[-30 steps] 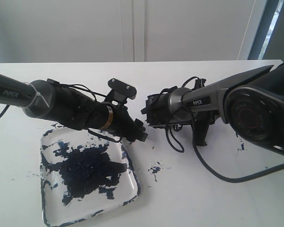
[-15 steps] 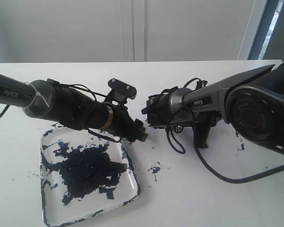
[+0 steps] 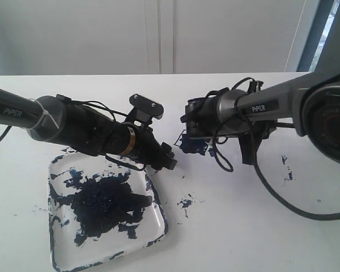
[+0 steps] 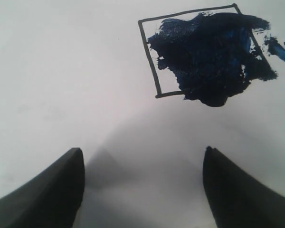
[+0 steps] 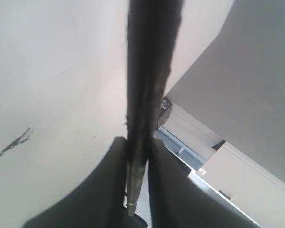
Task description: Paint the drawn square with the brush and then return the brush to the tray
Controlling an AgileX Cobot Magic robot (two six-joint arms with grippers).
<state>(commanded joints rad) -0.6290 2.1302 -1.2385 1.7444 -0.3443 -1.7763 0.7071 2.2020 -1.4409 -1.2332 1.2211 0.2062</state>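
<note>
At the lower left of the exterior view sits the tray [image 3: 156,218], blotched blue-black. Just above its upper right corner the left gripper [image 4: 143,156] hangs spread and empty over the tabletop [image 3: 243,226]. Right of it, mid-frame, lies the drawn square [image 4: 199,52], smeared dark blue. Further right, the right gripper [image 5: 137,154] pinches the brush [image 5: 149,71].

Tray [image 3: 154,222] left of drawn square [image 3: 191,147]
</note>
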